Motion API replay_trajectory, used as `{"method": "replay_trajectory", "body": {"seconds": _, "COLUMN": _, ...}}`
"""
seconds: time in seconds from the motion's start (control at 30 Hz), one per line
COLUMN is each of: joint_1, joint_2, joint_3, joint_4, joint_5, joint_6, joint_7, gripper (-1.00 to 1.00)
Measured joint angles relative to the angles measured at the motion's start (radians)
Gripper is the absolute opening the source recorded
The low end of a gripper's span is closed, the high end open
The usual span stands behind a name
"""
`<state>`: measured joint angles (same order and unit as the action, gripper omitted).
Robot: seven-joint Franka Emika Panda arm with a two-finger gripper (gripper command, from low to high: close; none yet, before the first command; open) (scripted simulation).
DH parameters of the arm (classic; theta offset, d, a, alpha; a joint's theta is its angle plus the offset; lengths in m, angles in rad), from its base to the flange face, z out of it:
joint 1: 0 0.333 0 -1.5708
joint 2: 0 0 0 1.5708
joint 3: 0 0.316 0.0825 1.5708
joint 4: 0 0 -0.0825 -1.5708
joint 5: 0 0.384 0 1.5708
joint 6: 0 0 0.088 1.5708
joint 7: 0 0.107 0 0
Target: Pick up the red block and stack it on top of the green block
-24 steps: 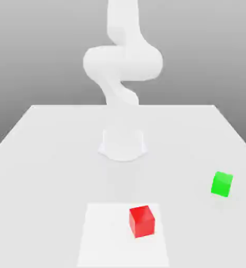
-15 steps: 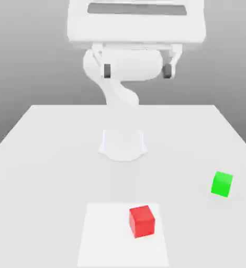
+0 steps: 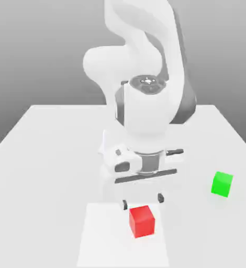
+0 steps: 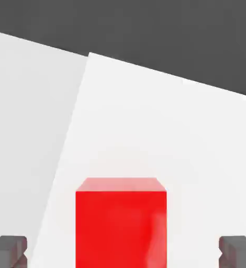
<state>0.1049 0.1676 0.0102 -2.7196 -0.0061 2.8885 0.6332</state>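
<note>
Approach phase: I've got the gripper [image 3: 143,201] just above and behind the red block [image 3: 142,221], lower centre of the exterior view, fingers [image 4: 9,248] spread wide, nothing gripped. Grasp, lift, stack all left. Exterior view adds the green block [image 3: 222,183] at right, well apart; hand view shows red sitting between the fingers.

Bright, even, diffuse light; no glare. Faint soft shadow under arm [image 3: 146,120] on table [image 3: 41,157]. Renders slightly soft. Red block [image 4: 120,222] face shows pale sheen, hand view.
</note>
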Motion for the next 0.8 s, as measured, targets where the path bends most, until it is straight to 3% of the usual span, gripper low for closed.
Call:
{"method": "replay_trajectory", "body": {"seconds": 0.07, "joint_1": 0.003, "joint_2": 0.072, "joint_3": -0.003, "joint_4": 0.010, "joint_5": -0.002, "joint_6": 0.061, "joint_7": 0.001, "gripper": 0.00}}
{"method": "replay_trajectory", "body": {"seconds": 0.1, "joint_1": 0.004, "joint_2": 0.093, "joint_3": -0.004, "joint_4": 0.013, "joint_5": -0.002, "joint_6": 0.079, "joint_7": 0.002, "gripper": -1.00}}
{"method": "replay_trajectory", "body": {"seconds": 0.33, "joint_1": 0.002, "joint_2": 0.091, "joint_3": -0.003, "joint_4": 0.012, "joint_5": -0.006, "joint_6": 0.077, "joint_7": 0.004, "gripper": -1.00}}
{"method": "replay_trajectory", "body": {"seconds": 0.53, "joint_1": -0.001, "joint_2": -0.102, "joint_3": 0.004, "joint_4": -0.016, "joint_5": 0.003, "joint_6": -0.088, "joint_7": -0.001, "gripper": -1.00}}
{"method": "replay_trajectory", "body": {"seconds": 0.8, "joint_1": 0.201, "joint_2": -0.202, "joint_3": 0.105, "joint_4": -0.037, "joint_5": 0.083, "joint_6": -0.155, "joint_7": 0.214, "gripper": -1.00}}
